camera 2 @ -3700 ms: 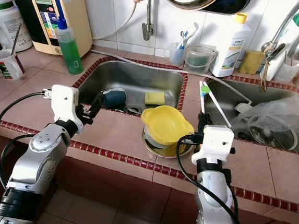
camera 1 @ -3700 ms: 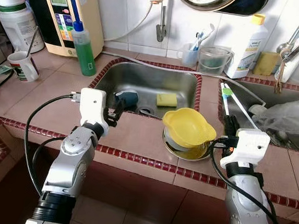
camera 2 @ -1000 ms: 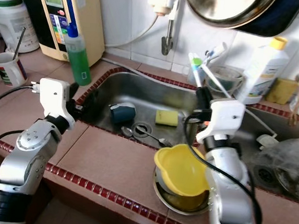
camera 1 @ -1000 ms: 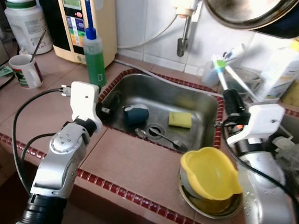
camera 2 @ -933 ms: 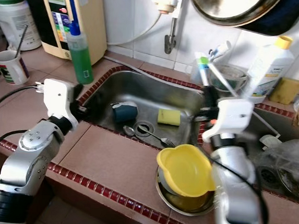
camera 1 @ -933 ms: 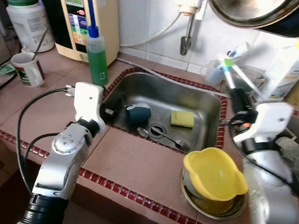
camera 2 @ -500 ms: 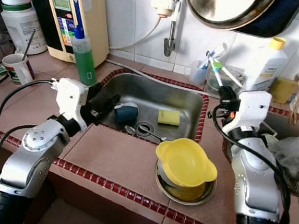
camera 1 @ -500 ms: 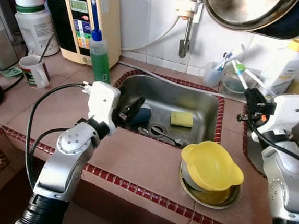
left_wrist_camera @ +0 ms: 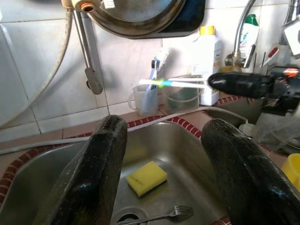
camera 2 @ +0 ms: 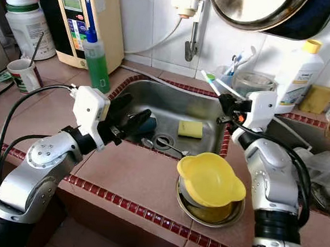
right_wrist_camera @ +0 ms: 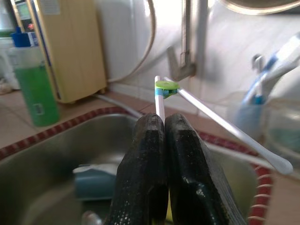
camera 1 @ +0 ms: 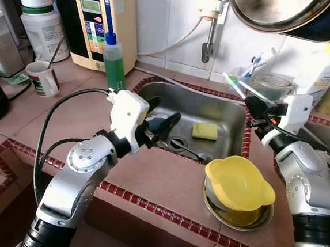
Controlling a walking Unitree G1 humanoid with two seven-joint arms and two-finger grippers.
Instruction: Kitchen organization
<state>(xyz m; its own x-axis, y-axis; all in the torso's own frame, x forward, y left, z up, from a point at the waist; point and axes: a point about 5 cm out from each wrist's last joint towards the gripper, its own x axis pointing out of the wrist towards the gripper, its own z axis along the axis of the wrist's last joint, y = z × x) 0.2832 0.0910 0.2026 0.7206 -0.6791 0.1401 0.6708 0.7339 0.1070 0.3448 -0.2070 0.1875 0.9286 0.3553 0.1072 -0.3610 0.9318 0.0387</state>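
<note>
My right gripper [camera 1: 251, 105] is shut on two white training chopsticks joined at a green hinge [right_wrist_camera: 164, 85]. It holds them nearly level over the right rim of the steel sink [camera 1: 229, 119], their ends pointing left. The pinch shows close up in the right wrist view, fingers [right_wrist_camera: 149, 140] pressed around one chopstick [right_wrist_camera: 158, 101]. A clear cup [camera 1: 242, 77] with brushes stands on the counter behind. My left gripper [camera 1: 164, 115] is open above the sink's left front edge, its fingers [left_wrist_camera: 101, 154] wide apart and holding nothing.
In the sink lie a yellow sponge [camera 1: 203, 130], a fork [camera 1: 192, 153] and a blue item [camera 2: 148, 122]. A yellow bowl [camera 1: 238, 182] sits in a steel bowl at the front right. A green soap bottle [camera 1: 114, 58], mug [camera 1: 44, 78] and beige appliance [camera 1: 102, 20] stand left.
My right gripper has swung the chopsticks further to the left. My left gripper has risen over the sink edge. The camera shifted slightly.
</note>
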